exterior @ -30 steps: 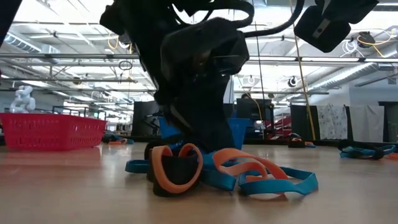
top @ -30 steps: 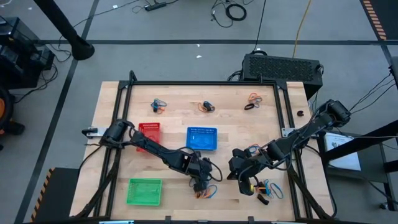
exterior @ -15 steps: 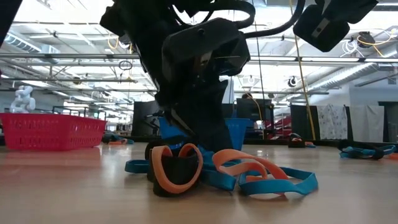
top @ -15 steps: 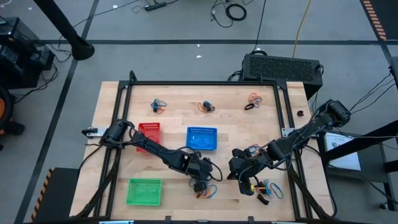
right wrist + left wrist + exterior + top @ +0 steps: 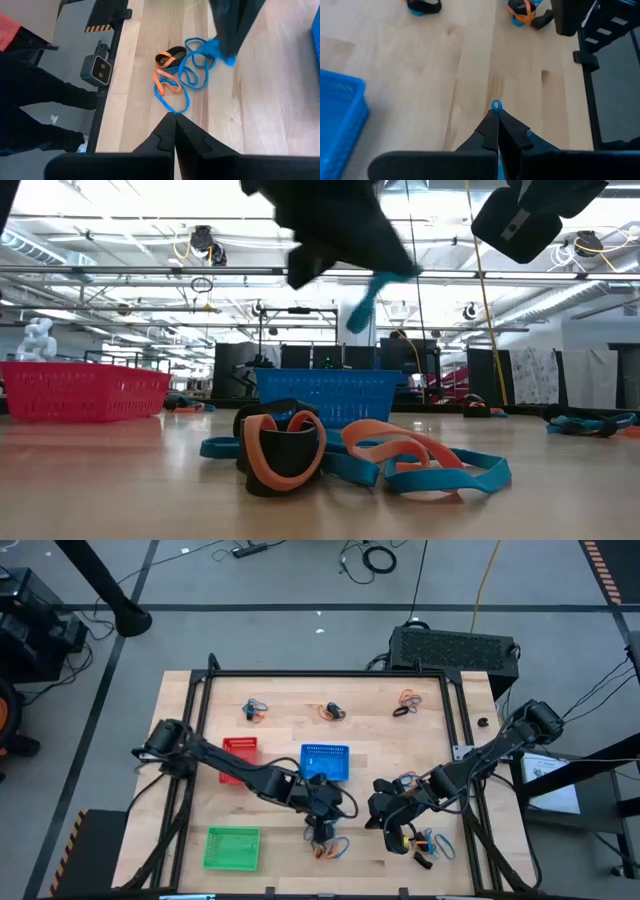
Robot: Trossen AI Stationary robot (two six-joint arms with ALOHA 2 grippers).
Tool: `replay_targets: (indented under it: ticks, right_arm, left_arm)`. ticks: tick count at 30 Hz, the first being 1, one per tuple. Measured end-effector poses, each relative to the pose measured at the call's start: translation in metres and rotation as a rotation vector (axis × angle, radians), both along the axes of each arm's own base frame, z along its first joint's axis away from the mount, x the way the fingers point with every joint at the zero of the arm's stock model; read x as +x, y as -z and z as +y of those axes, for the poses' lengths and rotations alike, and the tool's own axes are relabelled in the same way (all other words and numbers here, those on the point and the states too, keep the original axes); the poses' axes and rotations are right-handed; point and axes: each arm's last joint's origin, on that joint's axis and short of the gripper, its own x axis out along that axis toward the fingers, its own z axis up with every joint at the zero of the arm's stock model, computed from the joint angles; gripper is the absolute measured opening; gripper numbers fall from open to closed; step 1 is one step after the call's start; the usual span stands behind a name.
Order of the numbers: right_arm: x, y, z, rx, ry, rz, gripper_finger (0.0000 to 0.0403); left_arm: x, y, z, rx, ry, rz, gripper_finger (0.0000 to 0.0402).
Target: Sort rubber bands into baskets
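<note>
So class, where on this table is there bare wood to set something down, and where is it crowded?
Bare wood lies between the green basket and the red basket, and across the middle right of the blue basket. The front edge is crowded with band piles and both arms.

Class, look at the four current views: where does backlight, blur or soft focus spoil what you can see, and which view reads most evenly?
Low view: bright ceiling lights leave the left claw a blurred silhouette holding a blue rubber band; the pile of bands is sharp. Left wrist view: near fingers soft. High view: evenly lit, but the bands are tiny.
</note>
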Motion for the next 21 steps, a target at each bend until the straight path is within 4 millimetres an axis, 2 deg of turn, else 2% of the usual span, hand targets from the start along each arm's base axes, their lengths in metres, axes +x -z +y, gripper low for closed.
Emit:
replay_targets:
  ticks: [6,11,15,21]
  right_arm:
    - [0.004,-0.003,-0.002,-0.054,0.072,-0.081,0.0000]
    - [0.015,-0.013,-0.007,-0.077,0.093,-0.213,0.0000]
    - [0.023,-0.019,-0.017,-0.112,0.137,-0.306,0.0000]
    - [0.036,-0.026,-0.036,-0.121,0.199,-0.385,0.0000]
  left_arm:
    - [-0.024,-0.030,0.007,0.054,-0.041,0.010,0.0001]
    - [-0.060,-0.041,0.016,0.112,-0.125,0.038,0.0001]
    - [-0.093,-0.043,0.028,0.116,-0.196,0.051,0.0000]
    - [-0.146,-0.034,0.051,0.135,-0.358,0.113,0.0000]
